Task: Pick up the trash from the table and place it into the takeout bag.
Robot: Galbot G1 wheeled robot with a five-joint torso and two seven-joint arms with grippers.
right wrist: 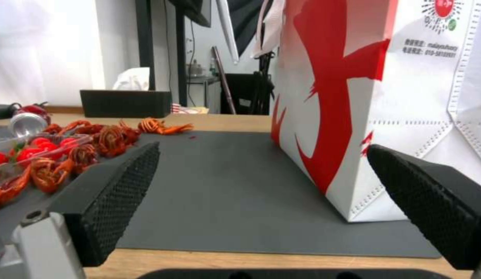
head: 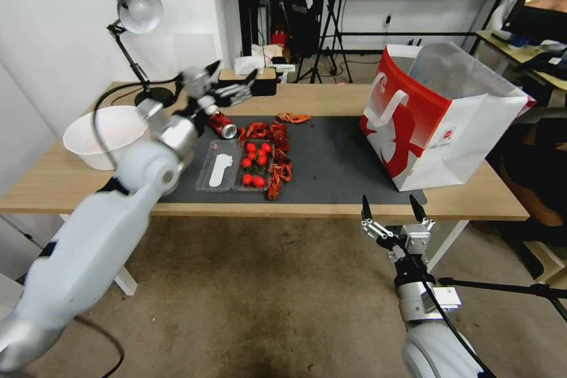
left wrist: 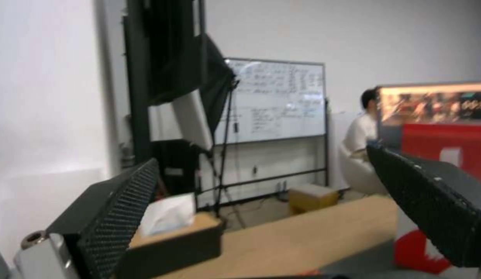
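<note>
Tabletop (head: 331, 97): light wood, white legs. Dark grey mat (head: 331, 159) laid along the middle. On the mat: red-and-white bag (head: 437, 124) at the right end, upright and open; crushed red can (head: 222, 124) on its side; clear tray (head: 236, 168) holding small red tomatoes; loose orange-red shells (head: 280, 159) beside it. On bare wood: white basin (head: 103, 133) at left, black lamp (head: 139, 18) behind it, dark tissue box (head: 248, 80) at the far edge.

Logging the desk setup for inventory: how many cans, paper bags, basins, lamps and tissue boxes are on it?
crushed red can: 1
takeout bag: 1
white basin: 1
desk lamp: 1
tissue box: 1
Total: 5
</note>
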